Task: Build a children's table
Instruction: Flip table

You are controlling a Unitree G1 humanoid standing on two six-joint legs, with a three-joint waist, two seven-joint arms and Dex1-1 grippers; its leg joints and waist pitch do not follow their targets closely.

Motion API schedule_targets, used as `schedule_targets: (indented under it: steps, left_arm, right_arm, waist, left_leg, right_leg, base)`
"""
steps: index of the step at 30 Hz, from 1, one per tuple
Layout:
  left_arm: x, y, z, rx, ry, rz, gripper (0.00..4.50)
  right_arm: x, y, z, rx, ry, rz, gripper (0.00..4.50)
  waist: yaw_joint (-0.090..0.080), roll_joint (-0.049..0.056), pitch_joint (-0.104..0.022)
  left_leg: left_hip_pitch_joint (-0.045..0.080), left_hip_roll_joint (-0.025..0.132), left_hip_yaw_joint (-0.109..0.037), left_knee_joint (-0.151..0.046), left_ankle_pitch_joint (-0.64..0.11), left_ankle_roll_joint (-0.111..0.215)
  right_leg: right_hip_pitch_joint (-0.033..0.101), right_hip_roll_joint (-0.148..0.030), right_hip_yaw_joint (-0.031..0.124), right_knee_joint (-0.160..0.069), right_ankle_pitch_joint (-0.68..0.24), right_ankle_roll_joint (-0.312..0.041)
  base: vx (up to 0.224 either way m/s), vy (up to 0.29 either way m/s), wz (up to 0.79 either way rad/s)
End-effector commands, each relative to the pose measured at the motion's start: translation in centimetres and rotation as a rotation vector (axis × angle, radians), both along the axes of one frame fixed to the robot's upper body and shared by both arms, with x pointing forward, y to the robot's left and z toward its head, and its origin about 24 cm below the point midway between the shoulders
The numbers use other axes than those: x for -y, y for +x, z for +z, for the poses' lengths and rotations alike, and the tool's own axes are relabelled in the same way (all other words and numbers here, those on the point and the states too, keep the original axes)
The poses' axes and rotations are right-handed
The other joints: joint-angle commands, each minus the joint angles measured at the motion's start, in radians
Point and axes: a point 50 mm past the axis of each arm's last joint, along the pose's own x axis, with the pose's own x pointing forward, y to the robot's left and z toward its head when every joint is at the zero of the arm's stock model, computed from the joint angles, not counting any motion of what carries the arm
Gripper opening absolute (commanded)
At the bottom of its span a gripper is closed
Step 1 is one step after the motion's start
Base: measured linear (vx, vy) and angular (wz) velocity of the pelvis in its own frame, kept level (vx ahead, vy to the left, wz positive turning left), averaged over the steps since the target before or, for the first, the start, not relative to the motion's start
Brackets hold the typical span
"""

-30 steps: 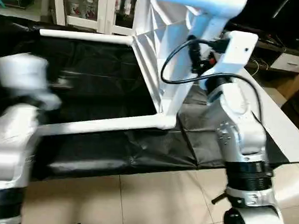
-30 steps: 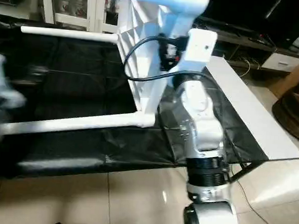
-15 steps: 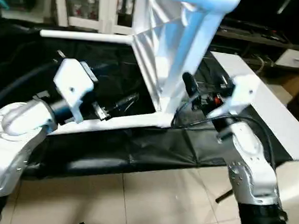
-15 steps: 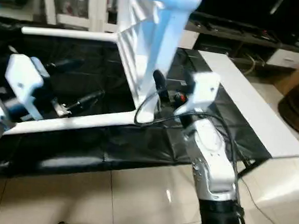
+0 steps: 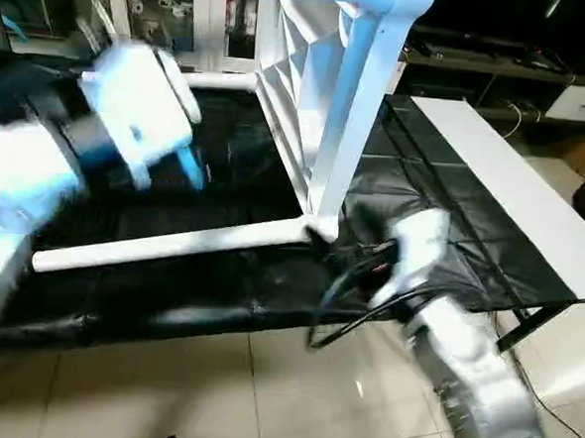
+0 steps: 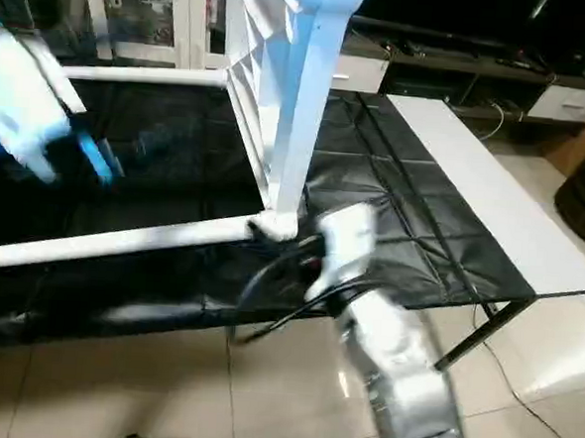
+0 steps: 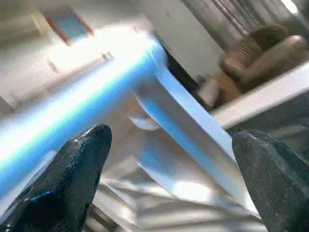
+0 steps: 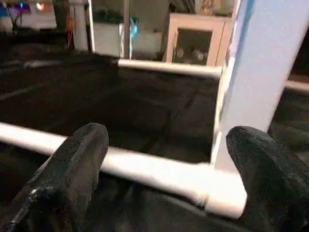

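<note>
1. My left gripper (image 7: 169,179) stands wide open with nothing between its two black fingers (image 7: 72,179); beyond them I see the children's table (image 5: 310,101), its ribbed underside and blue-lit edge.
2. My right gripper (image 8: 164,183) is also spread wide and holds nothing. Through the gap between its fingers (image 8: 72,179) lies the near leg (image 8: 159,176) of the table, close ahead but untouched.
3. From my head, my left arm (image 5: 100,118) is raised at the left, a blurred white shape above the black sheet (image 5: 225,185).
4. My right arm (image 5: 445,328) sits low at the right, near the corner socket (image 5: 320,228) where the near leg joins the top.
5. The table stands tipped on its side on the black sheet: its top rises on edge, the ribbed underside facing my left.
6. Three legs stick out level toward my left, the near leg lying on the sheet, a far leg (image 5: 217,78) further back and one up high.
7. A white board (image 5: 503,182) runs along the right of the sheet.
8. A white cabinet (image 5: 176,18) with glass doors stands behind.
</note>
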Motion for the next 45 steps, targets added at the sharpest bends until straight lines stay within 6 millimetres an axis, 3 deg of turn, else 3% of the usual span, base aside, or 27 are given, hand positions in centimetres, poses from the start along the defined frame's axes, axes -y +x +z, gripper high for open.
schedule_targets:
  steps: [1, 3, 5, 6, 8, 11, 12, 13, 14, 15, 16, 18, 22, 26, 27, 29, 31, 38, 45]
  left_arm:
    - [0.4, -0.8, 1.2, 0.077, 0.015, -0.033, 4.50]
    - [0.5, -1.0, 1.8, 0.117, 0.011, -0.034, 4.50]
    - [0.4, -1.0, 2.7, 0.210, 0.019, 0.025, 4.50]
    - [0.4, -1.0, 2.7, 0.210, 0.019, 0.025, 4.50]
    - [-1.2, 0.2, 3.4, 0.310, 0.099, 0.199, 4.50]
    - [-3.1, 1.6, 3.6, 0.332, 0.185, 0.345, 4.50]
    - [-3.5, 2.0, 3.6, 0.329, 0.207, 0.373, 4.50]
    - [-3.9, 2.3, 3.7, 0.344, 0.234, 0.399, 4.50]
    - [-4.4, 2.6, 3.9, 0.359, 0.243, 0.431, 4.50]
    - [-4.8, 3.0, 3.9, 0.359, 0.260, 0.456, 4.50]
    - [-5.1, 3.3, 4.0, 0.378, 0.284, 0.484, 4.50]
    - [-5.6, 3.9, 4.0, 0.365, 0.309, 0.515, 4.50]
    - [-6.5, 4.5, 4.4, 0.402, 0.368, 0.581, 4.50]
    - [-7.0, 5.1, 5.1, 0.449, 0.354, 0.602, 4.32]
    - [-7.0, 5.1, 5.2, 0.460, 0.341, 0.606, 4.32]
    - [-7.0, 5.2, 5.3, 0.452, 0.310, 0.600, 4.22]
    - [-6.8, 5.3, 5.2, 0.435, 0.299, 0.584, 4.04]
    - [-6.7, 5.7, 5.2, 0.434, 0.300, 0.585, 3.47]
    - [-7.2, 6.1, 4.8, 0.393, 0.284, 0.616, 3.03]
  right_arm:
    - [0.5, 0.4, -1.0, -0.050, -0.049, -0.041, 4.27]
    - [0.7, 0.4, -1.1, -0.061, -0.054, -0.052, 4.27]
    - [0.9, 0.7, -1.1, -0.069, -0.053, -0.065, 4.27]
    - [0.9, 0.7, -1.1, -0.069, -0.053, -0.065, 4.27]
    - [0.4, 1.2, -0.7, -0.077, -0.032, -0.053, 4.27]
    - [-0.5, 1.4, -0.4, -0.109, 0.041, -0.010, 4.27]
    - [-0.7, 1.4, -0.4, -0.113, 0.041, -0.004, 4.27]
    - [-0.8, 1.4, -0.5, -0.116, 0.039, 0.000, 4.27]
    - [-0.9, 1.4, -0.6, -0.117, 0.033, 0.001, 4.27]
    - [-1.0, 1.5, -0.7, -0.119, 0.028, 0.004, 4.27]
    - [-1.1, 1.5, -0.8, -0.120, 0.024, 0.005, 4.27]
    - [-1.4, 1.4, -0.7, -0.118, 0.023, 0.015, 4.27]
    - [-1.8, 1.3, -0.4, -0.112, 0.022, 0.044, 4.27]
    - [-2.5, 0.6, 0.3, -0.084, 0.083, 0.130, 4.32]
    - [-2.7, 0.0, 0.6, -0.067, 0.107, 0.182, 4.32]
    - [-2.9, -0.9, 1.0, -0.030, 0.154, 0.259, 4.33]
    - [-2.9, -1.6, 1.5, 0.005, 0.219, 0.296, 4.33]
    - [-2.8, -2.2, 2.2, 0.072, 0.256, 0.335, 4.33]
    - [-2.6, -2.1, 2.1, 0.087, 0.247, 0.324, 4.33]
  waist:
    - [0.001, 0.026, -0.049]
    - [0.000, 0.030, -0.049]
    - [0.001, 0.019, -0.051]
    - [0.002, 0.022, -0.051]
    - [0.001, 0.016, -0.052]
    - [-0.001, 0.018, -0.053]
    - [-0.002, 0.012, -0.054]
    - [0.002, 0.018, -0.055]
    - [0.002, 0.012, -0.056]
    - [0.005, 0.019, -0.058]
    - [0.008, 0.018, -0.059]
    - [0.012, 0.026, -0.060]
    - [0.021, 0.027, -0.063]
    - [0.025, 0.027, -0.062]
    - [0.027, 0.039, -0.062]
    - [0.028, 0.035, -0.060]
    - [0.029, 0.036, -0.059]
    - [0.029, 0.036, -0.054]
    - [0.028, 0.038, -0.055]
  left_leg:
    - [0.018, -0.005, 0.000, -0.086, -0.495, -0.097]
    - [0.017, -0.004, -0.001, -0.087, -0.493, -0.099]
    - [0.017, -0.003, 0.001, -0.086, -0.485, -0.099]
    - [0.014, -0.003, 0.000, -0.086, -0.478, -0.100]
    - [0.012, -0.004, 0.001, -0.086, -0.466, -0.097]
    - [0.012, -0.007, -0.002, -0.083, -0.465, -0.100]
    - [0.013, -0.004, -0.003, -0.084, -0.465, -0.100]
    - [0.013, -0.003, -0.004, -0.087, -0.455, -0.102]
    - [0.012, -0.002, -0.003, -0.087, -0.446, -0.103]
    - [0.015, -0.001, -0.003, -0.089, -0.441, -0.109]
    - [0.019, 0.000, 0.000, -0.087, -0.430, -0.108]
    - [0.017, 0.000, -0.001, -0.090, -0.406, -0.117]
    - [0.020, 0.000, 0.002, -0.090, -0.390, -0.126]
    - [0.021, 0.001, 0.000, -0.091, -0.416, -0.125]
    - [0.023, 0.000, -0.002, -0.091, -0.425, -0.126]
    - [0.023, 0.004, -0.004, -0.093, -0.464, -0.120]
    - [0.023, 0.005, -0.005, -0.094, -0.482, -0.114]
    - [0.026, 0.004, -0.012, -0.095, -0.556, -0.107]
    - [0.025, 0.004, -0.014, -0.095, -0.560, -0.107]
  right_leg:
    - [0.015, -0.040, 0.023, -0.094, -0.518, -0.058]
    - [0.015, -0.040, 0.024, -0.093, -0.499, -0.063]
    - [0.014, -0.038, 0.023, -0.090, -0.475, -0.064]
    - [0.017, -0.039, 0.024, -0.088, -0.470, -0.060]
    - [0.017, -0.039, 0.023, -0.091, -0.478, -0.051]
    - [0.012, -0.042, 0.022, -0.090, -0.504, -0.038]
    - [0.011, -0.043, 0.022, -0.090, -0.498, -0.042]
    - [0.011, -0.043, 0.023, -0.087, -0.465, -0.055]
    - [0.011, -0.043, 0.023, -0.084, -0.443, -0.061]
    - [0.012, -0.042, 0.024, -0.079, -0.405, -0.073]
    - [0.008, -0.040, 0.024, -0.077, -0.358, -0.084]
    - [0.015, -0.040, 0.025, -0.069, -0.309, -0.095]
    - [0.018, -0.038, 0.024, -0.064, -0.237, -0.108]
    - [0.021, -0.043, 0.024, -0.064, -0.260, -0.112]
    - [0.020, -0.044, 0.025, -0.064, -0.263, -0.114]
    - [0.019, -0.046, 0.023, -0.068, -0.281, -0.117]
    - [0.018, -0.047, 0.024, -0.071, -0.298, -0.120]
    - [0.010, -0.050, 0.023, -0.084, -0.408, -0.107]
    - [0.009, -0.049, 0.023, -0.084, -0.416, -0.107]
  base:
    - [0.000, 0.000, 0.00]
    - [0.000, 0.000, 0.00]
    - [0.000, 0.000, 0.00]
    - [0.000, 0.000, 0.00]
    - [0.000, 0.000, 0.00]
    - [0.000, 0.000, 0.00]
    - [0.000, 0.000, 0.00]
    - [0.000, 0.000, 0.00]
    - [0.000, 0.000, 0.00]
    - [0.000, 0.000, 0.00]
    - [0.000, 0.000, 0.00]
    - [0.000, 0.000, 0.00]
    - [0.000, 0.000, 0.00]
    - [0.000, 0.000, 0.00]
    - [0.000, 0.000, 0.00]
    - [0.000, 0.000, 0.00]
    - [0.000, 0.000, 0.00]
    - [0.000, 0.000, 0.00]
    - [0.000, 0.000, 0.00]
